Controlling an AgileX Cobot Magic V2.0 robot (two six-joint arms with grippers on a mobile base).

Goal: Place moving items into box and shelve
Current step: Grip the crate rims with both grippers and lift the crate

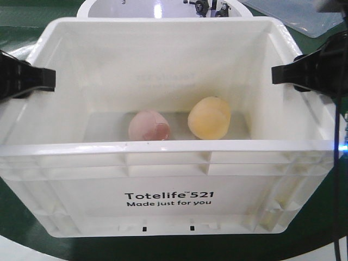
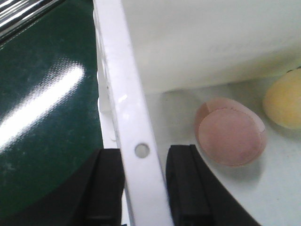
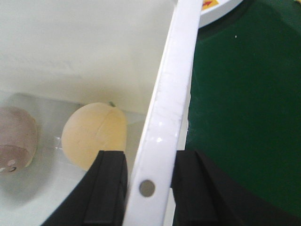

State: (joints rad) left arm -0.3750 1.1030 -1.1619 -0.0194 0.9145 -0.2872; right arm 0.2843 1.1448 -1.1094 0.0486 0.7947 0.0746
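The white box (image 1: 163, 179) printed "Totelife 521" fills the front view. Inside on its floor lie the moving items: a dull pink ball (image 1: 148, 126) on the left and a pale yellow ball (image 1: 209, 118) on the right, close but apart. My left gripper (image 1: 30, 79) straddles the box's left rim (image 2: 127, 103), one finger outside and one inside, shut on it (image 2: 143, 160). The pink ball (image 2: 230, 136) lies just beyond its inner finger. My right gripper (image 1: 296, 73) is shut the same way on the right rim (image 3: 174, 80), with the yellow ball (image 3: 94, 134) beside its inner finger (image 3: 110, 188).
A dark green tabletop (image 2: 47, 117) lies under and around the box. A white round object (image 1: 109, 8) stands behind the box's far wall. A clear plastic sheet (image 1: 310, 19) lies at the back right. A white disc with a yellow-red label (image 3: 216, 9) sits off the right rim.
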